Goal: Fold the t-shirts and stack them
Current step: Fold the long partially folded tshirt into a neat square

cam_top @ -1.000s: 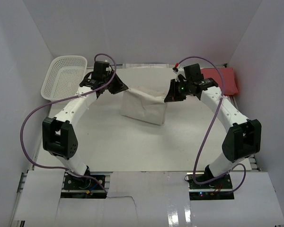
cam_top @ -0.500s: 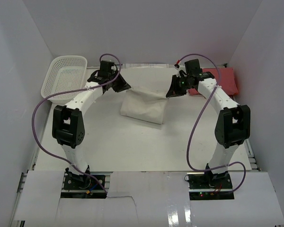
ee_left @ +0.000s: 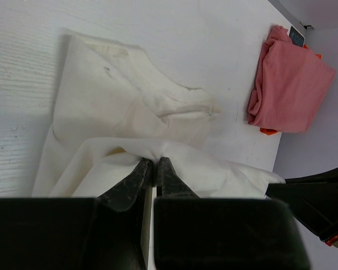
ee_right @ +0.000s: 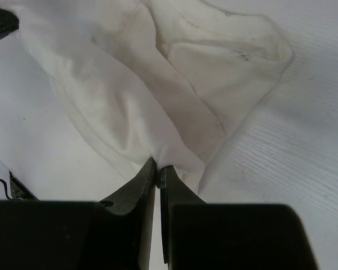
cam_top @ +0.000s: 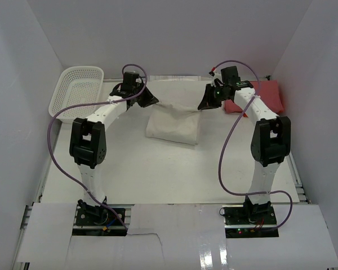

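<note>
Slippage threatens: the left end effector point(ee_left: 153, 163) and right end effector point(ee_right: 158, 167) each pinch only a thin fold of the cream-white t-shirt point(cam_top: 173, 128), mid-frame. An uneven pull could skew the fold. The red t-shirt point(cam_top: 266, 94) lies upper right.

I've stretched both arms farther back; the left gripper point(cam_top: 151, 102) and right gripper point(cam_top: 202, 105) have carried the cream shirt point(cam_top: 173, 127) edge rearward, and it now sags lower.
</note>
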Motion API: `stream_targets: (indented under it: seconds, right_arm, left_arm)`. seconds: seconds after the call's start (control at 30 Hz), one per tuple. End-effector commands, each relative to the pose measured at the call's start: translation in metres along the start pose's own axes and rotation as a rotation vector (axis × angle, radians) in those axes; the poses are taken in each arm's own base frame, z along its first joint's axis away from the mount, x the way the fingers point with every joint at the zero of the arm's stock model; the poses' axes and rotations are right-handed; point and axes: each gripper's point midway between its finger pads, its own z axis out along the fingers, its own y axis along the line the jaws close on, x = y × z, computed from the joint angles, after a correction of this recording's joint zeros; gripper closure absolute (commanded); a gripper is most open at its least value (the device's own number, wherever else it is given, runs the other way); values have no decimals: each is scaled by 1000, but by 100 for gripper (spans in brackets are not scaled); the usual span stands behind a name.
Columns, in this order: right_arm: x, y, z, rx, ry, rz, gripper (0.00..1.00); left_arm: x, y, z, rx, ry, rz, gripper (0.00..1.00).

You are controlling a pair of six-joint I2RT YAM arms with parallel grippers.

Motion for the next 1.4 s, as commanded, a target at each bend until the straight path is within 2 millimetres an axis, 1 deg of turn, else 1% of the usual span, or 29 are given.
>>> stream_targets:
  seconds: [0.0, 0.13, 0.27, 0.33, 0.37, 0.47, 0.53, 0.63, 0.7, 0.73, 0.77, 0.8, 0.83, 0.87, 0.9, 0.93, 0.97, 1.0, 1.03, 1.07, 1.1, 1.13, 1.17, 1.2, 1.23, 1.27, 1.3, 1.33, 1.37]
  right_arm:
    - [-32, 2, -4, -32, -79, -34, 92]
    - [-34, -6, 3, -28, -79, -22, 91]
    - [-42, -21, 11, -21, -96, -4, 90]
    - [-49, -26, 11, -26, -116, 7, 89]
    - [-52, -30, 15, -35, -118, 11, 90]
    - [-64, -36, 18, -39, -137, 25, 91]
    - [-73, -38, 20, -42, -154, 26, 91]
    - [-76, -45, 27, -34, -156, 37, 90]
    - [-83, -47, 27, -34, -178, 32, 89]
    - [-85, -51, 28, -24, -188, 38, 85]
    - [-84, -55, 30, -16, -195, 48, 68]
    - [-91, -56, 29, -12, -226, 36, 63]
    - [-98, -57, 24, 10, -258, 24, 59]
    - [-101, -57, 22, 16, -278, 14, 54]
    - [-101, -61, 21, 36, -292, 15, 52]
    - [-112, -53, 11, 31, -340, -14, 52]
    - [-115, -51, 7, 31, -359, -24, 51]
    - [-118, -48, 2, 33, -376, -35, 51]
    - [-120, -41, -6, 23, -398, -52, 51]
    - [-119, -38, -8, 13, -400, -59, 51]
    - [-115, -33, -10, -12, -390, -63, 49]
    - [-111, -29, -8, -37, -375, -62, 49]
    - [-107, -25, -5, -71, -356, -57, 50]
    - [-96, -19, 3, -142, -309, -37, 50]
    - [-94, -15, 8, -178, -299, -30, 51]
    - [-90, -12, 11, -216, -288, -19, 51]
    - [-84, -6, 16, -274, -268, -14, 51]
    - [-75, -6, 23, -297, -247, 30, 52]
    - [-78, -3, 25, -322, -257, 27, 58]
  left_arm:
    - [-25, -23, -3, 67, -72, 19, 100]
    - [-27, -19, 10, 64, -72, 20, 100]
    - [-33, -16, 22, 49, -96, 20, 100]
    - [-37, -12, 27, 37, -107, 17, 100]
    - [-38, -13, 29, 38, -113, 21, 100]
    - [-42, -7, 35, 26, -129, 11, 100]
    - [-47, -7, 38, 27, -142, 8, 100]
    - [-52, -8, 42, 34, -155, 14, 100]
    - [-56, -8, 47, 32, -164, 22, 100]
    - [-58, -7, 49, 31, -172, 27, 89]
    - [-61, -6, 51, 30, -180, 37, 72]
    - [-65, -6, 51, 24, -189, 36, 58]
    - [-70, -4, 51, 9, -212, 34, 35]
    - [-75, -5, 49, 9, -231, 37, 28]
    - [-80, -5, 47, 3, -247, 48, 23]
    - [-88, -6, 44, -11, -283, 52, 18]
    - [-96, -13, 36, -4, -313, 64, 16]
    - [-102, -15, 30, -7, -338, 83, 15]
    - [-111, -19, 22, -5, -374, 94, 14]
    - [-118, -23, 14, -3, -410, 113, 14]
    - [-122, -34, -2, 26, -444, 136, 14]
    - [-121, -38, -9, 45, -452, 148, 14]
    - [-114, -44, -14, 83, -430, 165, 15]
    - [-108, -47, -19, 94, -419, 171, 16]
    - [-103, -46, -19, 104, -401, 167, 16]
    - [-93, -51, -18, 148, -354, 174, 18]
    - [-85, -52, -16, 173, -325, 177, 20]
    - [-76, -49, -8, 190, -287, 163, 22]
    - [-70, -49, -2, 209, -257, 158, 25]
